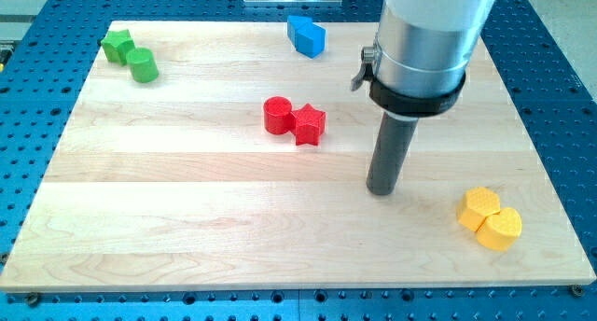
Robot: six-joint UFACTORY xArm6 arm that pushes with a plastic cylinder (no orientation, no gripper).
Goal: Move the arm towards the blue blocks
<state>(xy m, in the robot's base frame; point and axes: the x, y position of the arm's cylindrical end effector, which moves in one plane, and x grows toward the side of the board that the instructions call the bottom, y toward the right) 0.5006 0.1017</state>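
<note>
One blue block (306,35), blocky and angular, lies near the view's top edge of the wooden board, a little right of centre. My tip (381,190) rests on the board at the centre right, well below the blue blocks and to their right. Another blue block touches the first at its upper left; the arm's wide grey body hides part of the board's upper right.
A red cylinder (277,115) and a red star (309,124) touch at the board's middle, left of my tip. Two green blocks (131,56) sit at the top left. Two yellow blocks (490,218) sit at the lower right, near the board's edge (560,218).
</note>
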